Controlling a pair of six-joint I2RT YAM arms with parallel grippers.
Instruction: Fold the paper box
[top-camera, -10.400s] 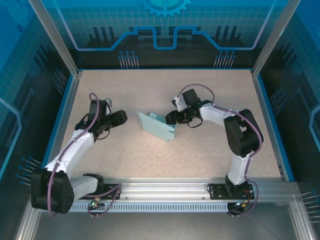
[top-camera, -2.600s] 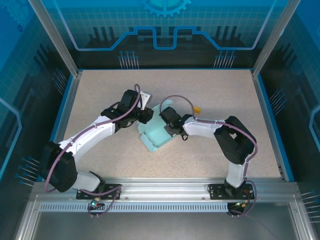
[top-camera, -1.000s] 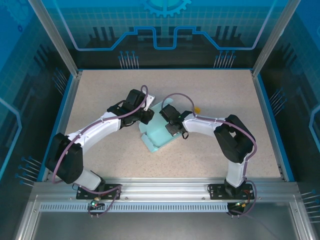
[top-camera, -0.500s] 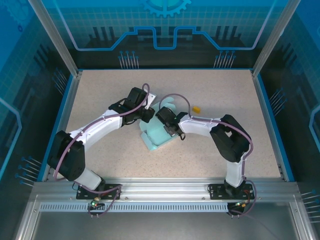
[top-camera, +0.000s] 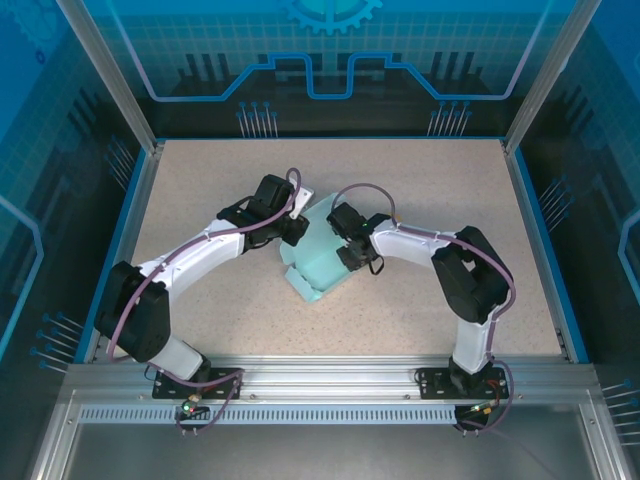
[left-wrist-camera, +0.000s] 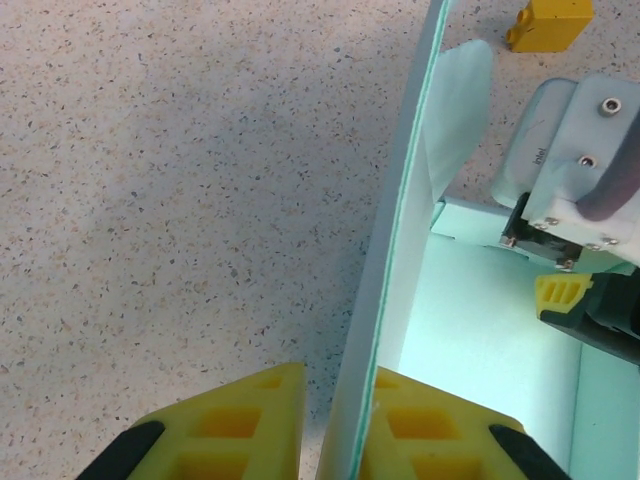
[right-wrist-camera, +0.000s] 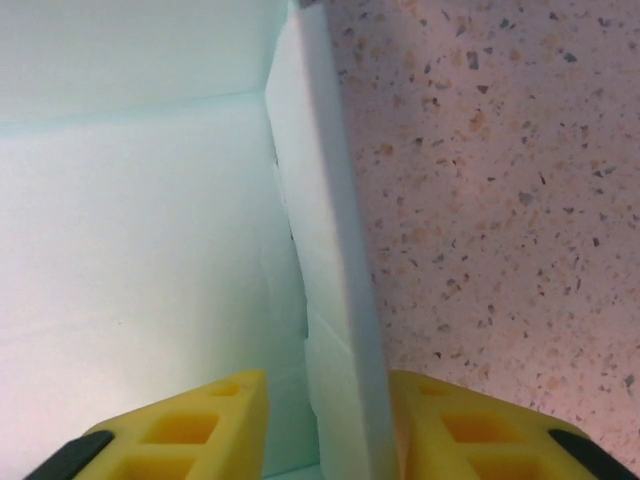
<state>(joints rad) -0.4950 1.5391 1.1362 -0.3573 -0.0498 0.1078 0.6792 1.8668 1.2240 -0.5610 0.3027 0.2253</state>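
While I lean both arms in over the middle of the speckled counter (top-camera: 210, 190), the paper box (top-camera: 318, 264) lies between them, a pale light-blue card shape, partly folded, with walls standing up from a flat floor.

From the overhead view, my left gripper (top-camera: 297, 229) reaches in from the left to the box's far left edge. My right gripper (top-camera: 350, 250) comes in from the right and sits over the box's right side. The two grippers are near each other, with the box's open floor between them.

From my left wrist, the paper box (left-wrist-camera: 400, 230) shows one thin wall, seen edge-on and running away from the camera, leaning slightly to the right. My left gripper (left-wrist-camera: 338, 376) has its yellow fingers slightly apart around that wall, with the card between them. To the left of the wall is bare counter (left-wrist-camera: 150, 200). To its right is the box's pale floor, and beyond it one of my right fingers (left-wrist-camera: 560, 293) below a white housing. A rounded flap rises past the far end of the wall, and a small yellow block (left-wrist-camera: 548, 20) rests on the counter just beyond it.

From my right wrist, the paper box (right-wrist-camera: 325, 250) shows another upright wall running straight away between the yellow fingers of my right gripper (right-wrist-camera: 328, 380). These fingers are spread: the one on the box's inner side stands a little off the card, while the outer one sits close against it. Pale card lies to the left of the wall and counter (right-wrist-camera: 500, 200) to the right.
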